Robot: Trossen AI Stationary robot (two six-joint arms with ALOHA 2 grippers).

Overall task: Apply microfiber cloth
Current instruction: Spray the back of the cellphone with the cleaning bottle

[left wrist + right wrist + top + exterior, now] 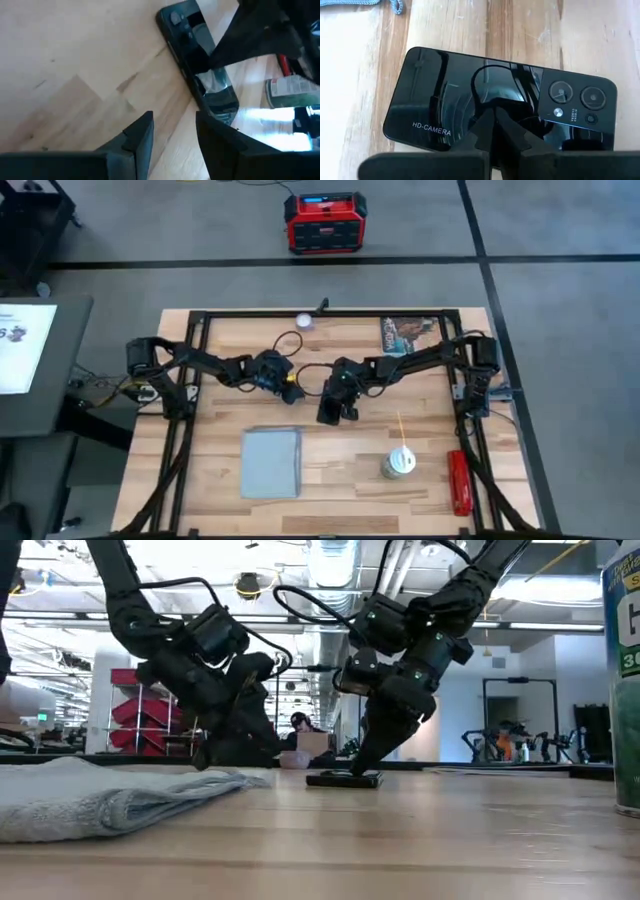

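Lying flat on the pale wooden table [420, 490], the soft grey-blue rectangular microfiber cloth [271, 462] sits to the left of the small glossy black phone [495, 105], nearer the table's front edge. Left of that phone, the left gripper [172, 145] hovers with its fingers parted, holding nothing. Directly over the phone, the right gripper [495, 137] presses down with its fingers drawn together, tips touching the phone's back.

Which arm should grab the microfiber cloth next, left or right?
Left, probably. The left gripper is open, free and nearer the microfiber cloth. The right gripper is shut, tips down on the phone.
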